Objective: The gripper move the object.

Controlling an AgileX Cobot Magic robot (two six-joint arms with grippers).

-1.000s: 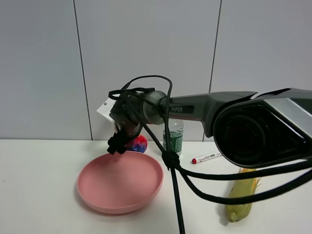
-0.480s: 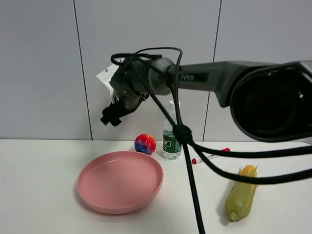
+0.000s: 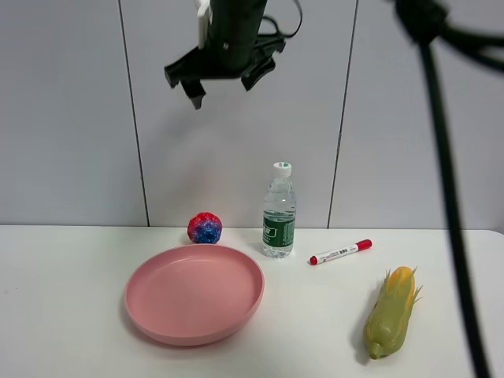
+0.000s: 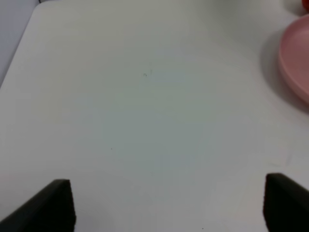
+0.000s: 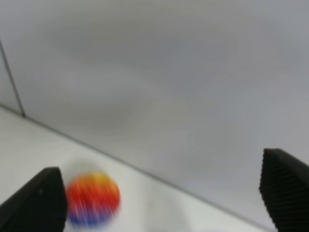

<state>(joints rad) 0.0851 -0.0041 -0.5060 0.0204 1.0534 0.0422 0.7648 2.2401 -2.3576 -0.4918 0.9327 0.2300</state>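
Note:
The object, a small bumpy red and blue ball (image 3: 205,227), lies on the white table just behind the pink plate (image 3: 157,315). It is blurred in the right wrist view (image 5: 92,199). My right gripper (image 3: 222,79) is open and empty, high above the table in front of the wall, well above the ball; it also shows in the right wrist view (image 5: 161,198). My left gripper (image 4: 169,208) is open over bare table, with the plate's rim (image 4: 295,63) at the edge of its view. The left arm is out of the exterior high view.
A clear water bottle (image 3: 279,211) stands right of the ball. A red-capped marker (image 3: 340,252) lies further right. A yellow-green corn cob (image 3: 390,313) lies at the front right. Black cables (image 3: 449,157) hang down on the right.
My right arm has risen from just above the plate's far rim to high by the wall. The ball sits further left than half a second ago.

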